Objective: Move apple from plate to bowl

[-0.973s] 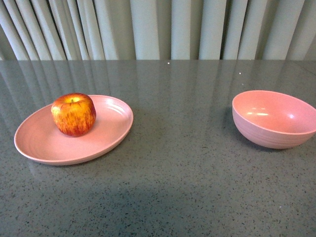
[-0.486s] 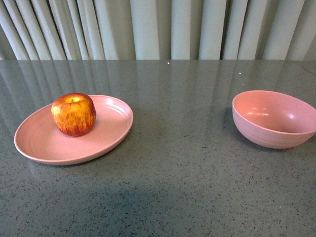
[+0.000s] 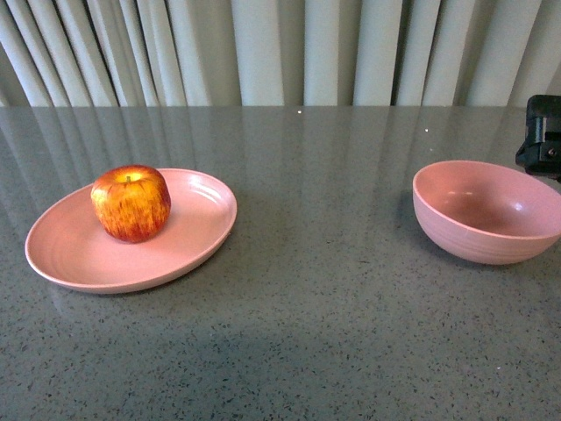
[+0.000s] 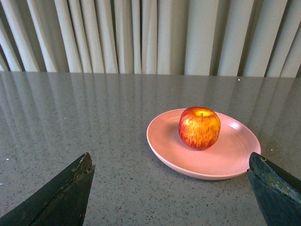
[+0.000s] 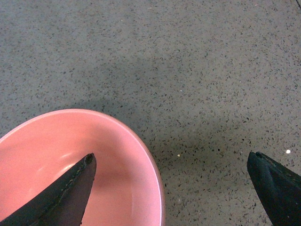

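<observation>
The red apple (image 3: 131, 203) with yellow streaks sits upright on the shallow pink plate (image 3: 79, 256) at the left of the table. The deep pink bowl (image 3: 486, 210) stands empty at the right. My left gripper (image 4: 171, 183) is open and low over the table, short of the plate (image 4: 225, 162), with the apple (image 4: 199, 127) ahead of it and nothing between its fingers. My right gripper (image 5: 171, 181) is open above the bowl's rim (image 5: 155, 176), one finger over the bowl, the other over the table. A black part of the right arm (image 3: 544, 133) shows at the frame's right edge.
The plate and bowl stand on a grey speckled tabletop (image 3: 324, 263). Pale pleated curtains (image 3: 280, 53) hang behind the table's far edge.
A black part of the right arm has come into the front view at the right edge, above the bowl. Apple, plate and bowl have not moved.
</observation>
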{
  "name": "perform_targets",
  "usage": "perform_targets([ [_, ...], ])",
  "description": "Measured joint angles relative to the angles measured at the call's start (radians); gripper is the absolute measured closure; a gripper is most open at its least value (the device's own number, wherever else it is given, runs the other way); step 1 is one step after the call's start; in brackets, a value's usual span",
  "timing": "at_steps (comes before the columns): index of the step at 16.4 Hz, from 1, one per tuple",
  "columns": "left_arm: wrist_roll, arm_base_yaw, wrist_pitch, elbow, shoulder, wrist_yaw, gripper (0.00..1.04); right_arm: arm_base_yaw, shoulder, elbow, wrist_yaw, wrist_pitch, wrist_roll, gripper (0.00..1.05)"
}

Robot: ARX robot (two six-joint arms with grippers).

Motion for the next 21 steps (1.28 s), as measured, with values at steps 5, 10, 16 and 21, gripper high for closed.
perform_targets([
  [5, 0.0, 0.0, 0.0, 0.0, 0.0, 0.0, 0.07, 0.0, 0.122, 0.054, -0.011, -0.05, 0.053, 0.07],
  [10, 0.0, 0.0, 0.0, 0.0, 0.0, 0.0, 0.07, 0.0, 0.134, 0.054, -0.033, -0.041, 0.091, 0.56],
  [16, 0.0, 0.0, 0.0, 0.0, 0.0, 0.0, 0.07, 0.0, 0.096, 0.053, -0.07, -0.056, 0.11, 1.02],
  [21, 0.0, 0.0, 0.0, 0.0, 0.0, 0.0, 0.07, 0.08, -0.01, 0.082, -0.107, -0.114, 0.14, 1.02],
])
